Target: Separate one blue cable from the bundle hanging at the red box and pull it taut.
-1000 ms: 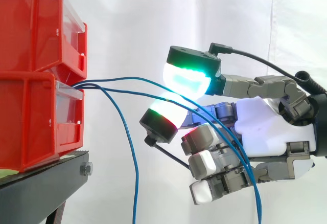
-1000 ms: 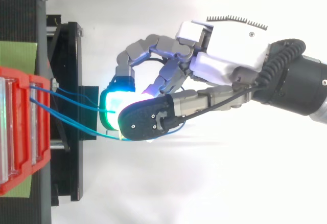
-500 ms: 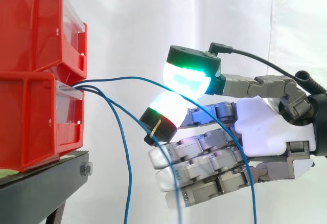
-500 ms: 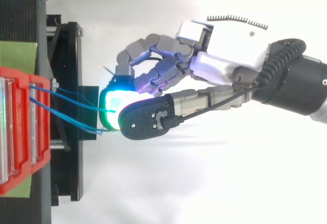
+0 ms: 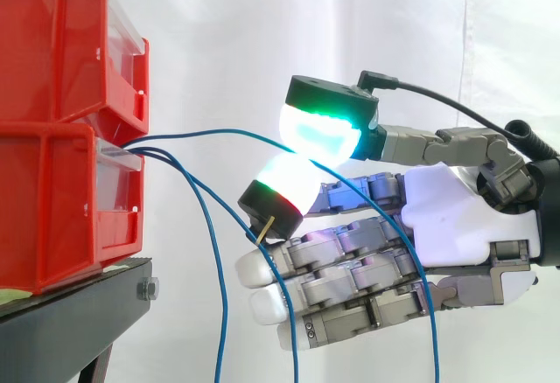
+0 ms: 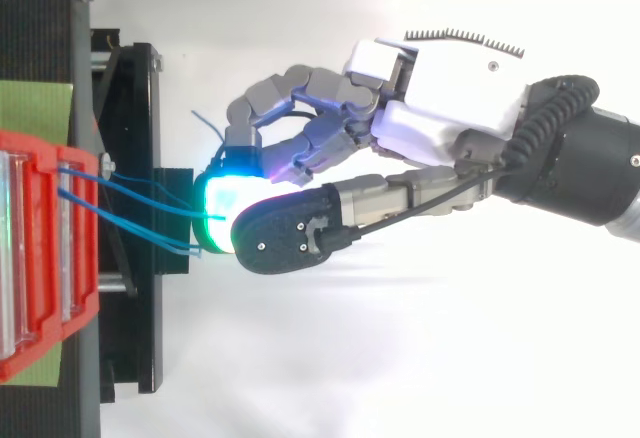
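Hand (image 5: 451, 217) pinches one blue cable (image 5: 229, 131) between two glowing pads, its other fingers straight, near the red box (image 5: 61, 199). A slack cable (image 5: 291, 357) crosses those fingertips. Pulling could likely drag it along, or the pinched strand could slip free.

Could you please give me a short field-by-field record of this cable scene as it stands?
Setting: two stacked red bins on a black stand, white curtain behind.
Robot: hand coming in from the right, thumb and one finger closed pad to pad, other fingers straight.
Held: one blue cable, apparently pinched between the glowing pads.
Cable state: arcs loosely from the lower bin's front to the pads, not yet taut.
Rest of bundle: two other blue cables hang free, one crossing in front of the straight fingers.
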